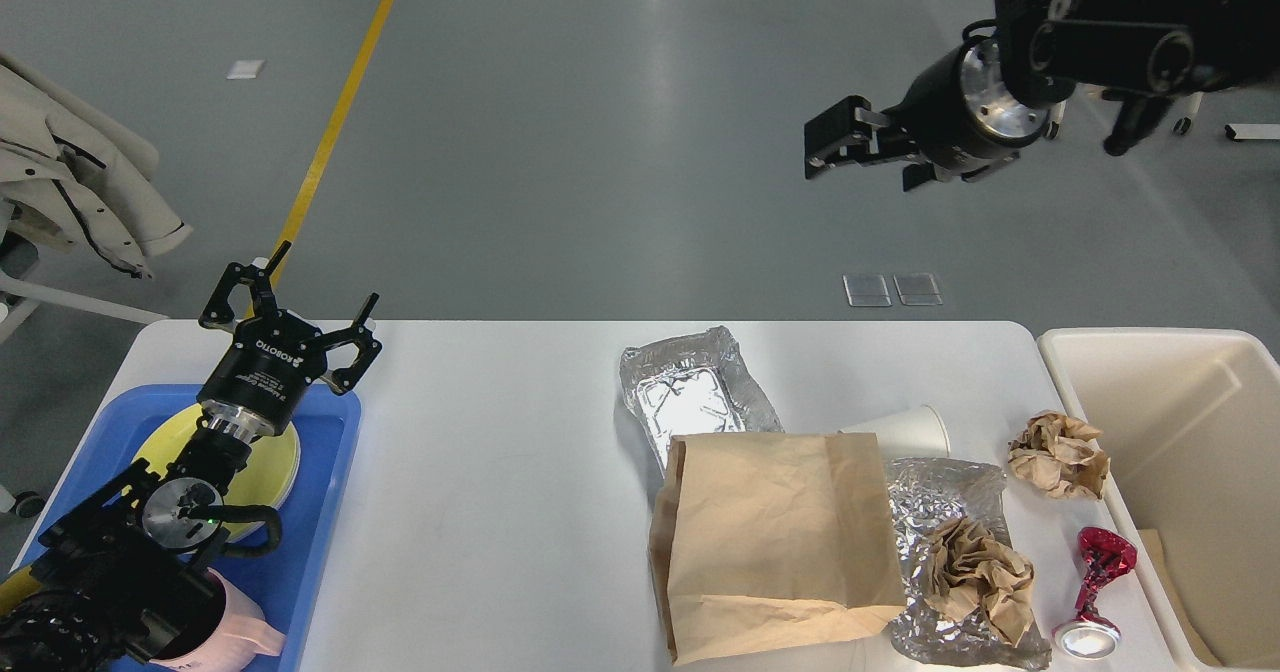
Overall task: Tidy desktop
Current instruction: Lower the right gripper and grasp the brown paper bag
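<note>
Left claw [290, 314] spread, empty; right claw [838, 142] high off the table [500, 512], state unclear. Risk: a descent could knock the paper bag [775, 542] or the cup [900, 432].

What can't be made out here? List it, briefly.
All in the head view:
- Right gripper: seen side-on, dark; fingers can't be told apart.
- Paper cup: its lower part hidden behind the brown paper bag.
- Yellow plate and pink cup on the blue tray: mostly covered by the left arm.
- Cream bin: right side and near end cut off by the picture's edges.
</note>
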